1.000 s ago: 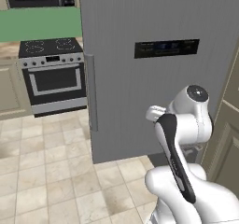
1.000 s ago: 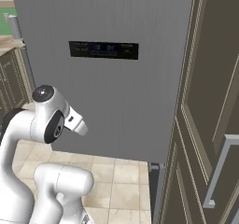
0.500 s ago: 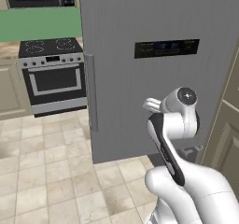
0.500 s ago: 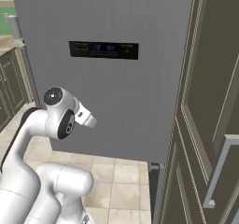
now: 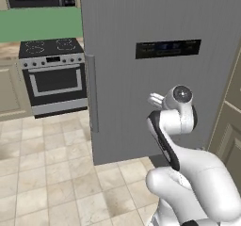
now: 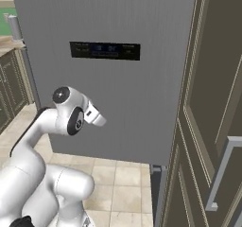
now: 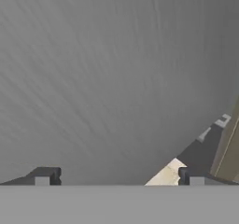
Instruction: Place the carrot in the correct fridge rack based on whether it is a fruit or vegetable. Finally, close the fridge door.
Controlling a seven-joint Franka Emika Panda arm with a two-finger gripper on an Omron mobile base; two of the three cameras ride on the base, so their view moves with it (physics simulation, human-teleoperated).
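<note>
one big thing stands before the robot: the fridge door (image 5: 155, 69), a tall grey slab with a dark display panel (image 5: 168, 48) high on it and a long bar handle (image 5: 92, 93) at its left edge. seen from the left base view, the door looks swung out from the fridge body, since floor tiles show under its lower edge, so i judge it is not yet shut.

the end effector (image 7: 119, 177) is held very near the door's grey face and points straight at it. its two tips stand wide apart and there is nothing between them. i think this pose is chosen for pushing the flat panel, not for gripping; the open tips are simply not needed here.

the carrot and the fridge rack are behind the door, so i cannot tell where the carrot lies; most likely it is already placed inside.

to the left of the door there is an oven (image 5: 54, 74), and to its right a beige cabinet (image 6: 212, 103). the push must be steady, or the door may stay ajar.
</note>
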